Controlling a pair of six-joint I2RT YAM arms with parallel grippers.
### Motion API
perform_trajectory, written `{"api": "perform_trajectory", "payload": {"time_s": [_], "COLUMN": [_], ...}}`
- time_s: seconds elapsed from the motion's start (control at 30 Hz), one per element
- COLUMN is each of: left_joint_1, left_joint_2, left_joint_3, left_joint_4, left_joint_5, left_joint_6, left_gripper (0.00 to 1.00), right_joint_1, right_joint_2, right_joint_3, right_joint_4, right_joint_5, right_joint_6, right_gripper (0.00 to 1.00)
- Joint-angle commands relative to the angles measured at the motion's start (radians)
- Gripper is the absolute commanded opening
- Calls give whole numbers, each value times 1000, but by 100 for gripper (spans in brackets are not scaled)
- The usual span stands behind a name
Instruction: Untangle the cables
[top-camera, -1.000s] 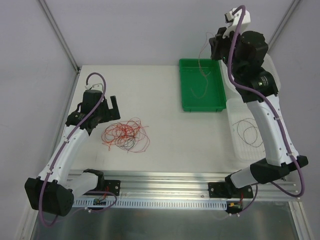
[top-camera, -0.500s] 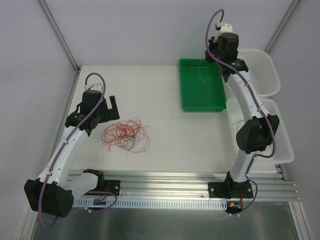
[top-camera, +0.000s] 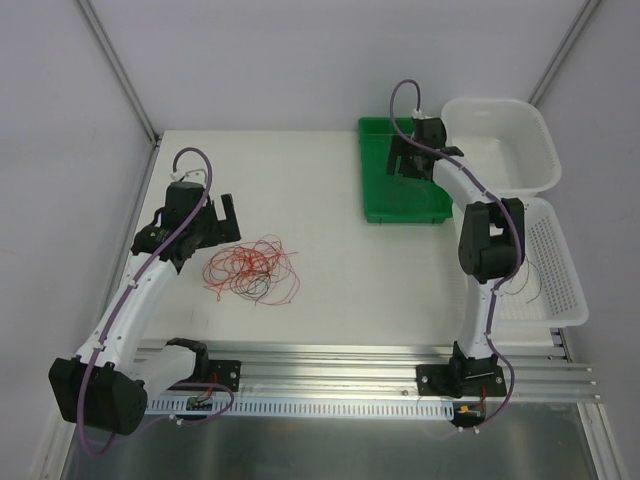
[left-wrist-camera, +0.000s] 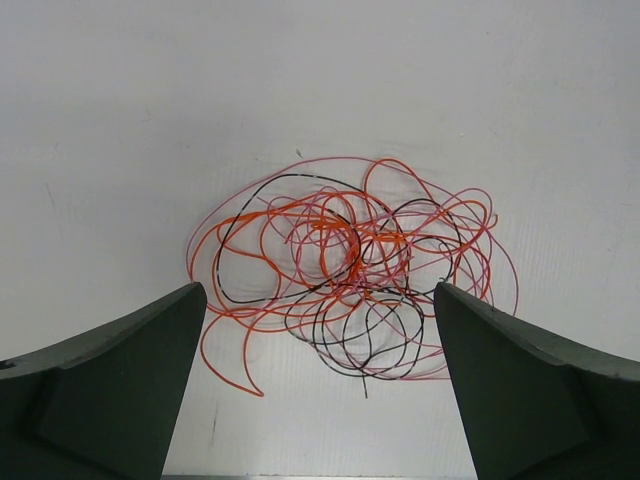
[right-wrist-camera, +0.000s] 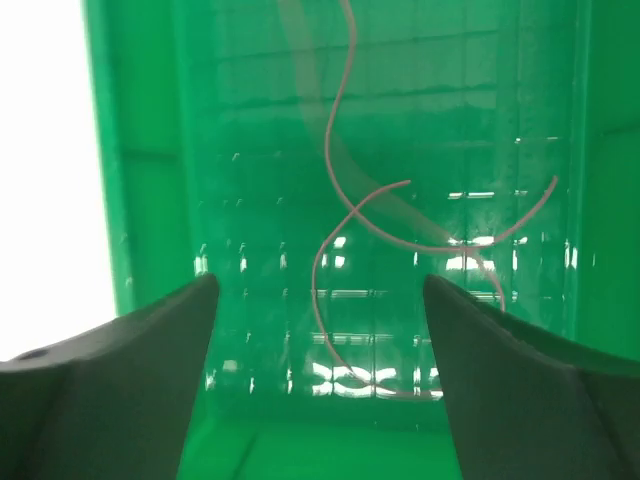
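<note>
1. A green tray (top-camera: 378, 205) sits on a white table (top-camera: 340, 270). I place everything else from that tray.
2. The cables (top-camera: 252, 270) are thin red, orange, pink and black wires in one loose knot of loops. They lie flat on the table, well left of the tray and nearer the arm bases.
3. My left gripper (top-camera: 222, 218) hovers just beyond the knot on the side away from the tray. Its fingers are spread wide and hold nothing.
4. My right gripper (top-camera: 405, 160) hangs over the tray's far half, fingers apart and empty.
5. One pink cable (right-wrist-camera: 335, 130) lies curled on the tray floor under that gripper, clear of its fingers.
6. Two white baskets (top-camera: 500, 108) stand just right of the tray. A dark cable (top-camera: 527, 287) shows faintly in the nearer one.
</note>
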Motion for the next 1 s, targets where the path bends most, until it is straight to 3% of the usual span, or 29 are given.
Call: {"api": "perform_trajectory", "payload": {"time_s": [0.0,0.07,0.3,0.47,0.63,0.97], "left_joint_1": [4,4,4,4,5,4], "left_joint_2": [-13,-18,-25,-25,-19,16], "left_joint_3": [-3,-3,-6,-6,-9,-13], "left_joint_4": [17,17,17,17,16,17], "left_joint_5": [31,33,27,30,34,45], "left_joint_6": [13,11,7,2,-2,-6], "left_gripper": [99,99,99,99,99,99], "right_joint_1": [12,38,190,366,553,675], "right_joint_2": [-175,-236,-408,-471,-428,-290], "right_joint_3": [18,16,-109,-243,-284,-392], "right_joint_4": [-5,-59,-154,-113,-33,235], "right_joint_5": [-56,-69,-101,-182,-231,-245], "right_joint_6": [4,-16,-39,3,47,308], "right_gripper": [90,99,98,86,80,65]}}
